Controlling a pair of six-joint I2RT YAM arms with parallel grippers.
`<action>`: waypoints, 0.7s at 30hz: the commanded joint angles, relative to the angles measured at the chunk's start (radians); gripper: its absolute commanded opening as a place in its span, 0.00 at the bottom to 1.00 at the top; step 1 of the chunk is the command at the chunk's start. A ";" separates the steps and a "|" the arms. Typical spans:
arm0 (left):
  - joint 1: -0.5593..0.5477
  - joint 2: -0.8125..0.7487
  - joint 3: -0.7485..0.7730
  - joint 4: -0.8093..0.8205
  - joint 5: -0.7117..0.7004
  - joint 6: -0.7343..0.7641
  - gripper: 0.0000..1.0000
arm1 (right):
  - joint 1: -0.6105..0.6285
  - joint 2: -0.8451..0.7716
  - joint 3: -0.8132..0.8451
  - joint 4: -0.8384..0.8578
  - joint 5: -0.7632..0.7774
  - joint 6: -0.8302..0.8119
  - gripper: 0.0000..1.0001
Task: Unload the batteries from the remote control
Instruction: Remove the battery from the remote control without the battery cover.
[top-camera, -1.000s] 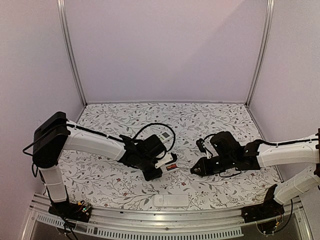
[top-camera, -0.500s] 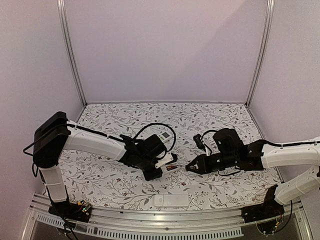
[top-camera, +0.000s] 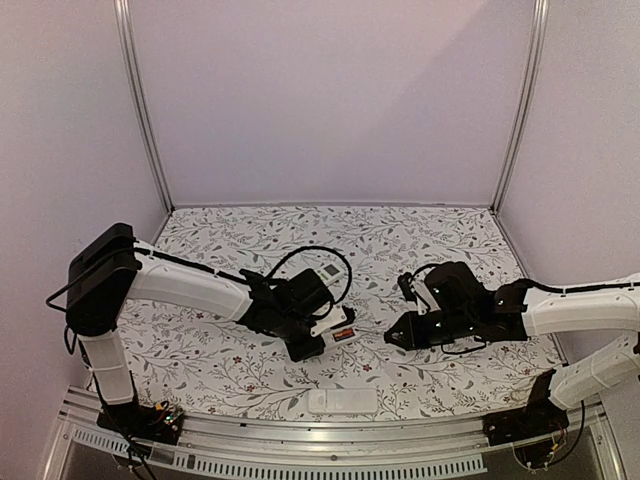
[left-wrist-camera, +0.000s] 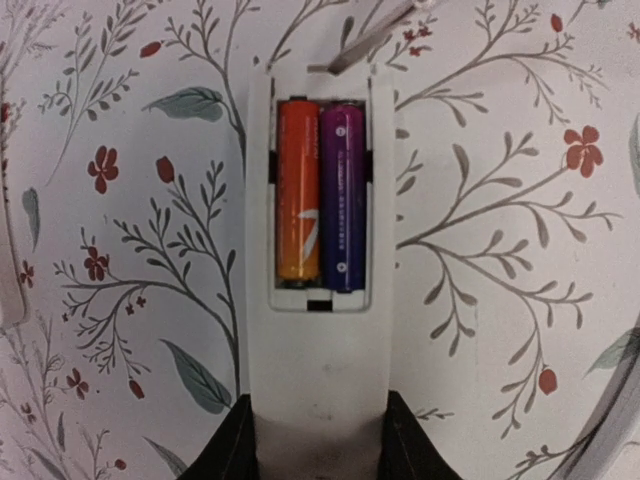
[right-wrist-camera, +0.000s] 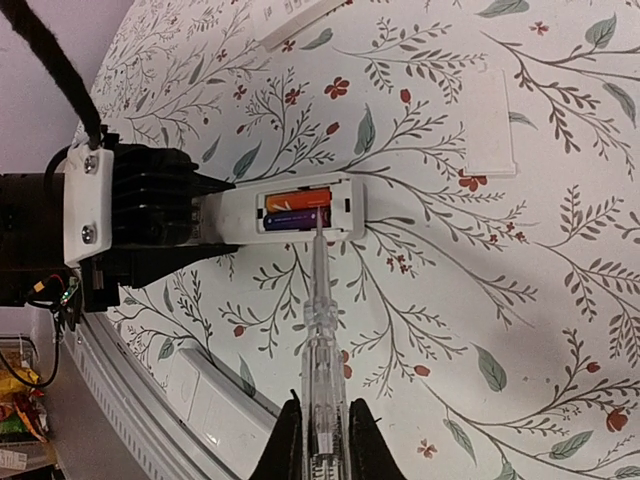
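On the table (top-camera: 420, 240), left hand (left-wrist-camera: 320, 440) is clamping the remote control (left-wrist-camera: 320, 380), bay facing up; right hand (right-wrist-camera: 320, 430) is pinching the stick (right-wrist-camera: 318, 330), tip at bay rim. 2 batteries (left-wrist-camera: 320, 190) are sitting inside: light, rigid, slick, likely needing levering by an end.

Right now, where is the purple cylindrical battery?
In the left wrist view, the purple cylindrical battery sits in the white plastic remote control's open compartment, just right of the orange battery; the left gripper holds the remote.

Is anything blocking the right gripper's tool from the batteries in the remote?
Nothing visible. The remote has its compartment uncovered, the orange battery and purple battery lie exposed, and the clear stick in the right gripper has its tip at the compartment's edge.
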 joint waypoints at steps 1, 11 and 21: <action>-0.019 0.056 -0.006 -0.019 0.009 0.013 0.18 | 0.002 0.011 0.027 -0.018 0.027 0.001 0.00; -0.020 0.058 -0.006 -0.019 0.006 0.012 0.18 | 0.003 0.044 0.030 0.000 0.004 -0.004 0.00; -0.022 0.062 -0.006 -0.020 -0.002 0.015 0.18 | 0.002 0.064 0.030 0.011 -0.017 -0.007 0.00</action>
